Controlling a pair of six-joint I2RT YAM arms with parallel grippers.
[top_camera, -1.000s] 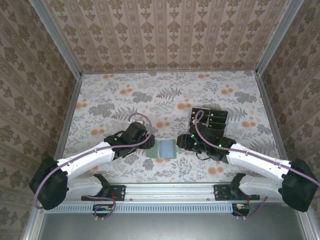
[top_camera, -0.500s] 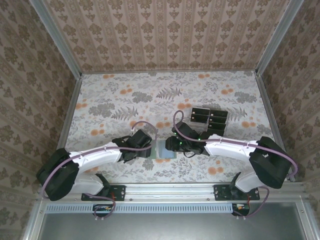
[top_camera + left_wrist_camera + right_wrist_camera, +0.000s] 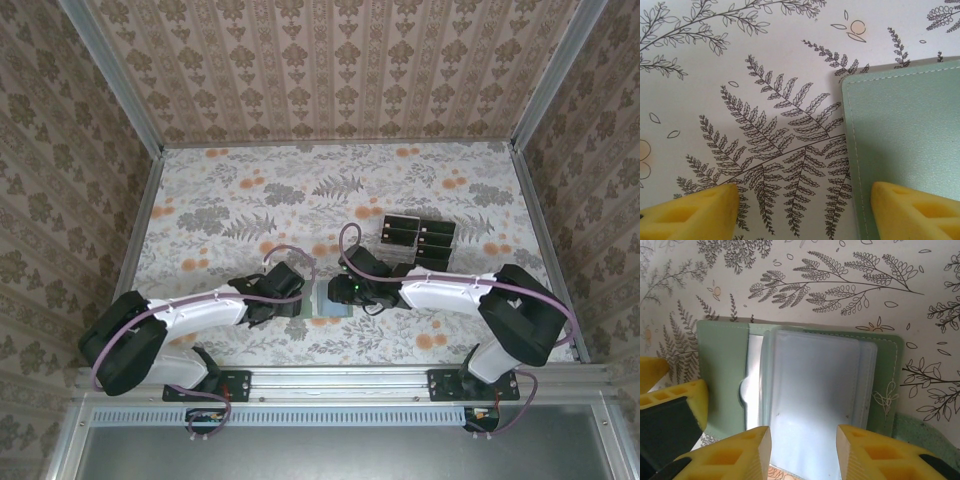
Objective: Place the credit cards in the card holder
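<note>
Right wrist: card holder (image 3: 722, 365) lies open ahead of right gripper (image 3: 802, 450), jaws parted, empty; left gripper (image 3: 802, 212) likewise parted; soft, floppy, I judge, so pin its cover

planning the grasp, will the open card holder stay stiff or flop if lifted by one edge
Likely floppy: the card holder is thin, stitched, soft-looking material lying folded open. Its clear sleeves look glossy, so probably slippery.

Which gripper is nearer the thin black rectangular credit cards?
Right. The right gripper is over the pale green wallet, just near-left of the cards; the left gripper sits at the wallet's left edge.
</note>
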